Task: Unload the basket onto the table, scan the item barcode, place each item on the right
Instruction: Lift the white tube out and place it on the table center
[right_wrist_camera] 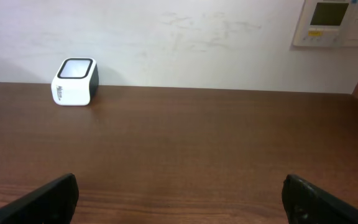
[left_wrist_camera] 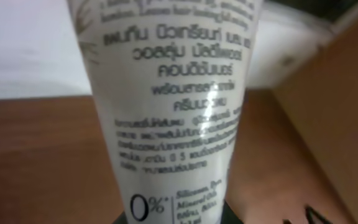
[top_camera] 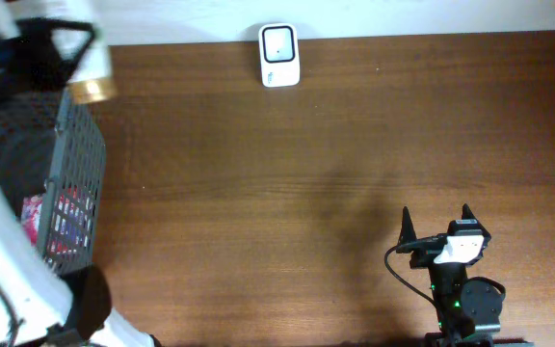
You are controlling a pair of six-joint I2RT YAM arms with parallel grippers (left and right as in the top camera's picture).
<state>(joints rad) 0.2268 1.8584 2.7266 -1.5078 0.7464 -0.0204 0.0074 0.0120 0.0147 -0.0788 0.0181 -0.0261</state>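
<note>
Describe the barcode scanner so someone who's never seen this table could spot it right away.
Look at the brown wooden table and follow its far edge along the white wall. Near the middle of that edge stands the scanner, alone: a small white rounded box with a pale window, unlike the grey mesh basket at left.

Black right arm (top_camera: 465, 299) with white block (top_camera: 461, 248), looped cable (top_camera: 393, 267); pointed black tool (top_camera: 436, 218).

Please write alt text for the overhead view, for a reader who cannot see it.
The left gripper holds a gold-capped white tube at the top left of a brown table, near a grey basket. A small white scanner stands at the far edge, and the right gripper is open at the bottom right.
</note>
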